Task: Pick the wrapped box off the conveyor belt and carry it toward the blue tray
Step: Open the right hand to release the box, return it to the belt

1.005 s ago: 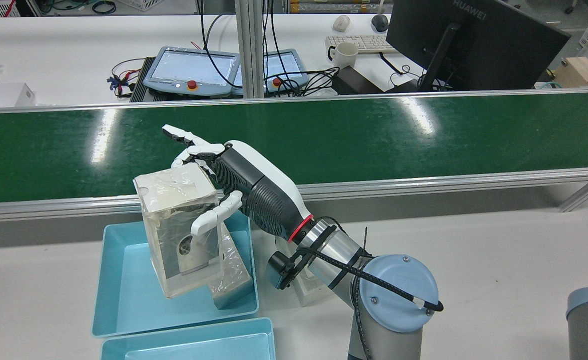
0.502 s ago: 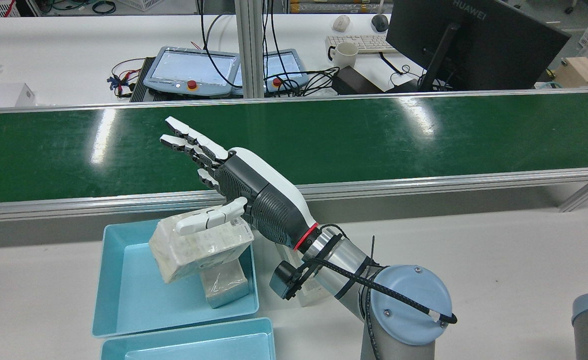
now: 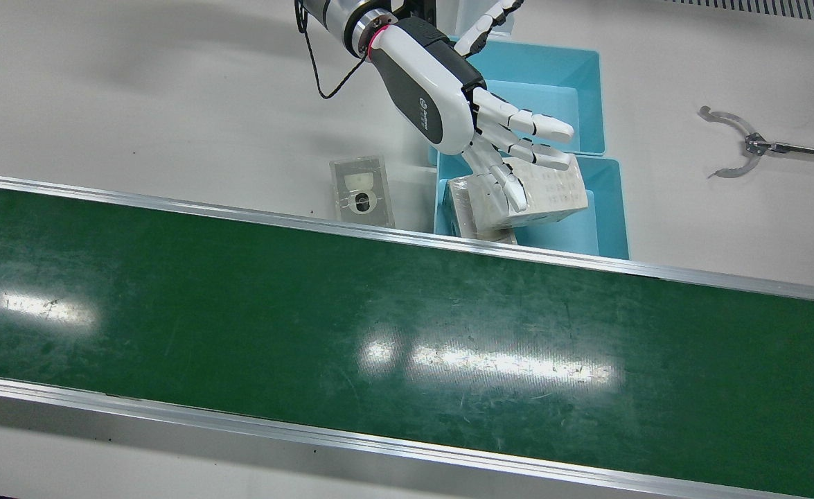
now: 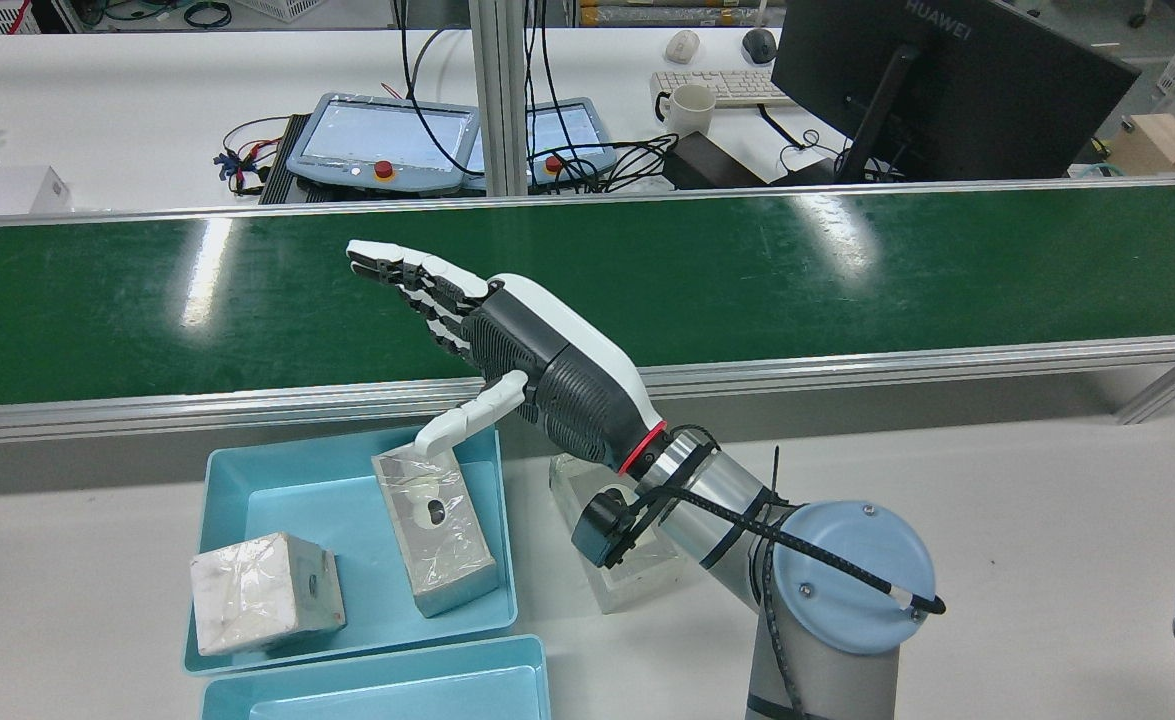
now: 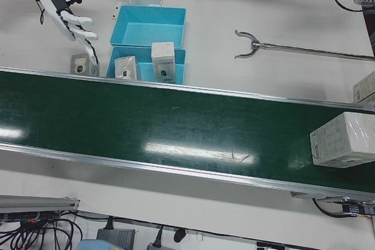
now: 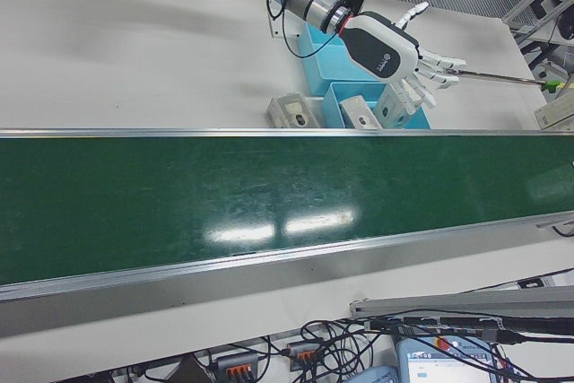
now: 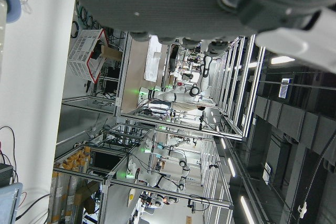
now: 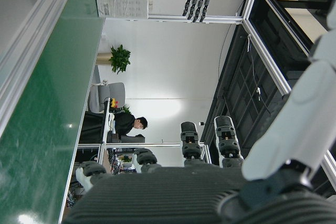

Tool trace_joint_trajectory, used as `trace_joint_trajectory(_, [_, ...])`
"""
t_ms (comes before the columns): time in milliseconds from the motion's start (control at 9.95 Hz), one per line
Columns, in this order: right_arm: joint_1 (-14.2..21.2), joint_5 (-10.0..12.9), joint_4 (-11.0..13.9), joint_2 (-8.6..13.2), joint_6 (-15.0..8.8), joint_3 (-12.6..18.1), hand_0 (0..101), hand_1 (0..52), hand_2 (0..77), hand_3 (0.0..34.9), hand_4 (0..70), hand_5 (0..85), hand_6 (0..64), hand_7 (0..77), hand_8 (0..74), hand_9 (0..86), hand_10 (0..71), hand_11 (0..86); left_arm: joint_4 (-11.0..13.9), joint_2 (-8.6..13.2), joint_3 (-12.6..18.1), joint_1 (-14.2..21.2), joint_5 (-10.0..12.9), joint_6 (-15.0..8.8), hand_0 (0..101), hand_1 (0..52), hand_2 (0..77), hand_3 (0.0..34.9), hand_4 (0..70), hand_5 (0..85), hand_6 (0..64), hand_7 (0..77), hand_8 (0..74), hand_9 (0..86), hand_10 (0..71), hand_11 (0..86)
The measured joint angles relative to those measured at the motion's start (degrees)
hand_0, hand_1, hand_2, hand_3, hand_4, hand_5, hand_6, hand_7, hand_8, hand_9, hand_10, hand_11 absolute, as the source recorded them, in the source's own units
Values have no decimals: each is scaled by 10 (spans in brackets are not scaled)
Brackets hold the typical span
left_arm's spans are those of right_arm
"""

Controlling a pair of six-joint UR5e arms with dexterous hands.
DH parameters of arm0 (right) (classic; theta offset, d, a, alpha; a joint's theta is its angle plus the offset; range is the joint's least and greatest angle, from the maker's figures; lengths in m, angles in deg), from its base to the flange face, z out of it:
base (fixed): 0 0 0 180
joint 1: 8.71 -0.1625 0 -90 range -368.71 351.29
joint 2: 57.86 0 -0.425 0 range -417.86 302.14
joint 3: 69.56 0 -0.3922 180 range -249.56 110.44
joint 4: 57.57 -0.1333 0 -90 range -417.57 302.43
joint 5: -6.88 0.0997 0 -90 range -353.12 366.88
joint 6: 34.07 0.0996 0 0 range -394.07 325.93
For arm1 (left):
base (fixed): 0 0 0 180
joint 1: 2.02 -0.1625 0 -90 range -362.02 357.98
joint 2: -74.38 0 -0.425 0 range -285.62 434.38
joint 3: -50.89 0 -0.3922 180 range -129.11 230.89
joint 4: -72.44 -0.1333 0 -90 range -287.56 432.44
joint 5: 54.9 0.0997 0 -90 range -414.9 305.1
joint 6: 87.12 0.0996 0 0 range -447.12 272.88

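Note:
The wrapped box [image 4: 267, 592] lies in the near left corner of the blue tray [image 4: 287, 505], with nothing holding it. From the front it shows as the box [image 3: 552, 197] under my right hand's fingertips [image 3: 552, 128]. My right hand [image 4: 537, 360] hangs open above the tray's far right corner and the belt's rail, fingers stretched out over the belt. My right hand also shows in its own view, where its fingers [image 8: 226, 140] are spread and hold nothing. Another wrapped box [image 5: 343, 139] sits on the green belt [image 5: 176, 121] at its far end.
A second wrapped box [image 4: 437, 530] lies in the same tray. A third [image 3: 359, 190] lies on the table beside the tray, partly behind my right arm in the rear view. A second blue tray [image 4: 377, 690] adjoins the first. A grabber tool [image 3: 732, 138] lies beyond the trays.
My right hand let go of the wrapped box, which dropped and came to rest in the tray's near left corner. The hand opened flat and drew away to the right.

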Motion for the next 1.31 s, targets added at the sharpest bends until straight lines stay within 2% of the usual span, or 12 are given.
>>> trace_joint_trajectory(100, [-30, -17, 13, -8, -1, 1, 387, 27, 93, 298, 87, 136, 0, 147, 44, 11, 5, 11, 0, 0, 0, 0, 0, 0, 0, 0, 5, 0, 5, 5, 5, 5, 0, 5, 5, 0])
trace_joint_trajectory(201, [-64, -35, 34, -13, -2, 0, 386, 38, 22, 298, 104, 136, 0, 147, 44, 11, 5, 11, 0, 0, 0, 0, 0, 0, 0, 0, 5, 0, 0, 5, 0, 5, 5, 5, 5, 0])
trace_joint_trajectory(402, [-130, -68, 99, -16, -1, 0, 387, 44, 33, 298, 104, 147, 0, 158, 44, 11, 0, 11, 0, 0, 0, 0, 0, 0, 0, 0, 5, 0, 5, 5, 0, 5, 5, 5, 5, 0])
trace_joint_trajectory(502, [-156, -75, 130, -18, 3, 1, 473, 158, 191, 298, 65, 153, 0, 169, 0, 11, 0, 11, 0, 0, 0, 0, 0, 0, 0, 0, 11, 0, 0, 5, 0, 5, 5, 0, 0, 0])
trace_joint_trajectory(603, [-176, -78, 152, -21, 12, 3, 462, 131, 185, 298, 65, 142, 0, 153, 0, 11, 0, 11, 0, 0, 0, 0, 0, 0, 0, 0, 5, 0, 5, 5, 5, 5, 5, 0, 5, 0])
trace_joint_trajectory(804, [-198, -80, 169, -29, 43, 7, 450, 131, 164, 299, 49, 164, 0, 153, 0, 11, 5, 11, 0, 0, 0, 0, 0, 0, 0, 0, 11, 0, 5, 5, 0, 5, 5, 0, 0, 0])
trace_joint_trajectory(904, [-202, -80, 170, -37, 58, 8, 428, 104, 158, 299, 33, 164, 0, 153, 0, 11, 5, 11, 0, 0, 0, 0, 0, 0, 0, 0, 11, 0, 5, 5, 5, 5, 5, 0, 5, 0])
trace_joint_trajectory(1005, [-204, -79, 170, -44, 68, 8, 426, 104, 142, 299, 33, 164, 0, 153, 0, 11, 5, 11, 0, 0, 0, 0, 0, 0, 0, 0, 11, 0, 5, 5, 5, 5, 5, 0, 5, 0])
trace_joint_trajectory(1306, [-216, -81, 169, -56, 77, 8, 418, 104, 142, 299, 27, 164, 0, 142, 0, 11, 5, 11, 0, 0, 0, 0, 0, 0, 0, 0, 11, 0, 5, 5, 5, 5, 0, 0, 0, 0])
